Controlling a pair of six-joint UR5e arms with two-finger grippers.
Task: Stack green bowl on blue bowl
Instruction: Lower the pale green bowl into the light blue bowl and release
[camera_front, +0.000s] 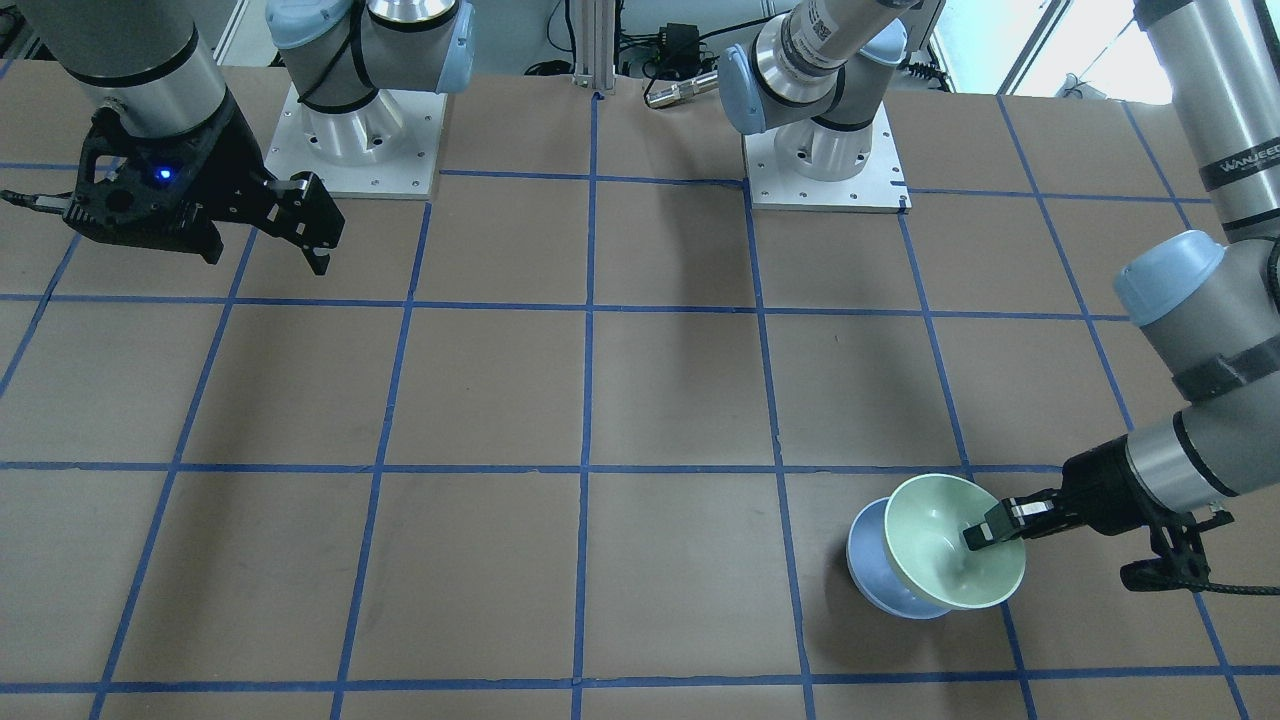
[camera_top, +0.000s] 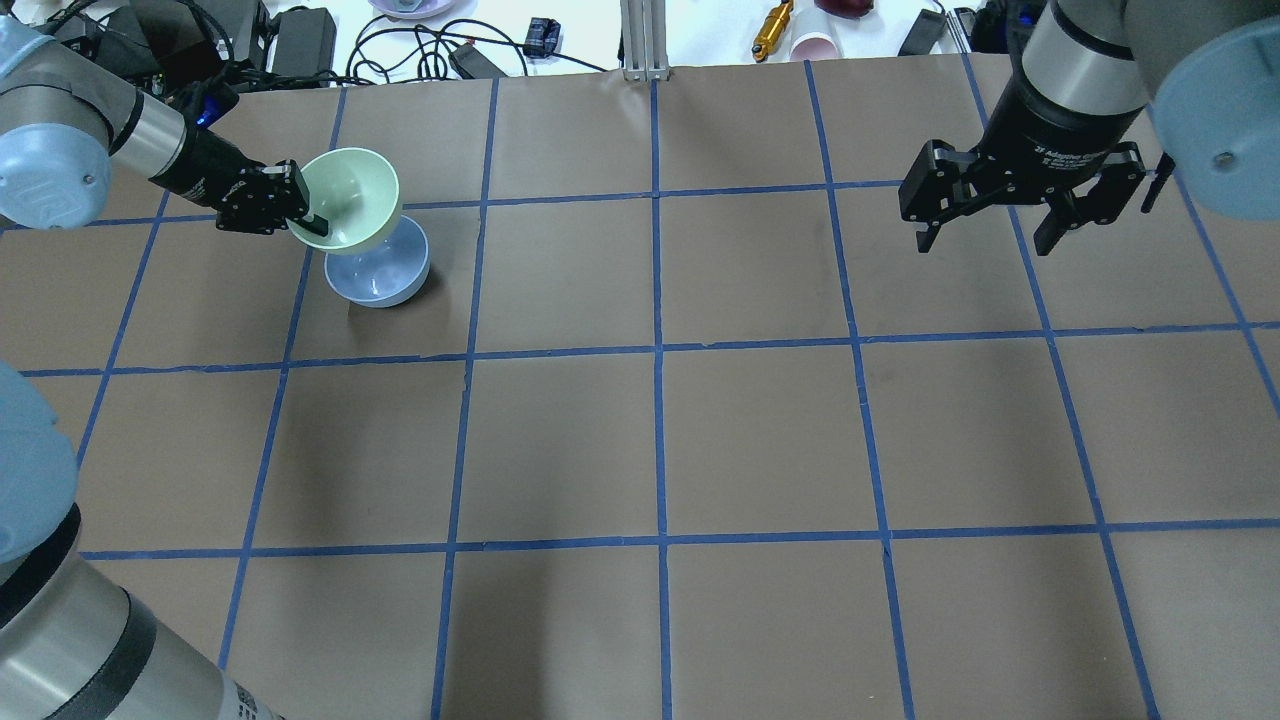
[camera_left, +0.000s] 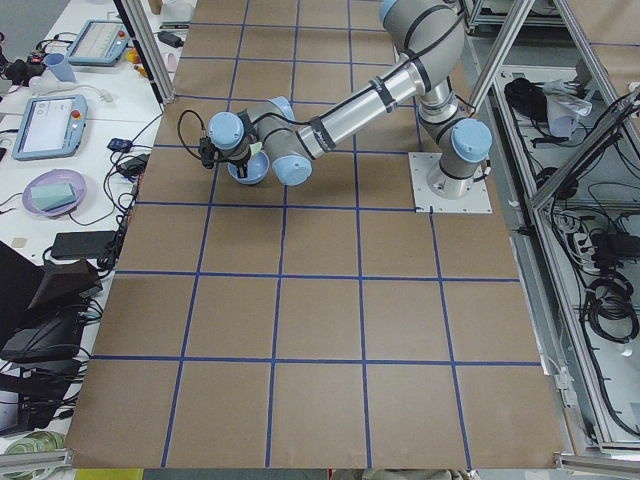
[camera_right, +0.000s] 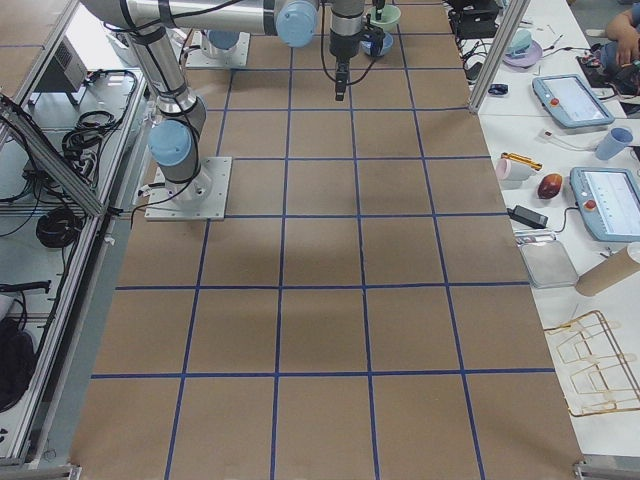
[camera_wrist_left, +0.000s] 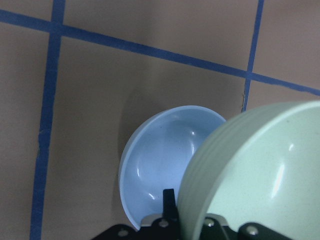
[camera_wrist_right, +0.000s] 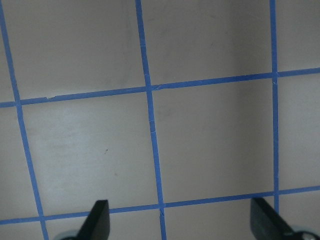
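Observation:
My left gripper (camera_top: 312, 218) is shut on the rim of the pale green bowl (camera_top: 350, 198) and holds it tilted in the air, partly over the light blue bowl (camera_top: 378, 272), which stands upright on the table. In the front-facing view the green bowl (camera_front: 950, 540) overlaps the blue bowl (camera_front: 868, 560), with the left gripper (camera_front: 985, 530) on its rim. The left wrist view shows the green bowl (camera_wrist_left: 260, 170) close up beside the blue bowl (camera_wrist_left: 160, 165). My right gripper (camera_top: 988, 238) hangs open and empty far off over the table's other side.
The brown table (camera_top: 660, 420) bears a grid of blue tape. Cables, chargers and small items (camera_top: 420, 45) lie beyond its far edge. The arm bases (camera_front: 825, 160) stand at the robot's side of the table.

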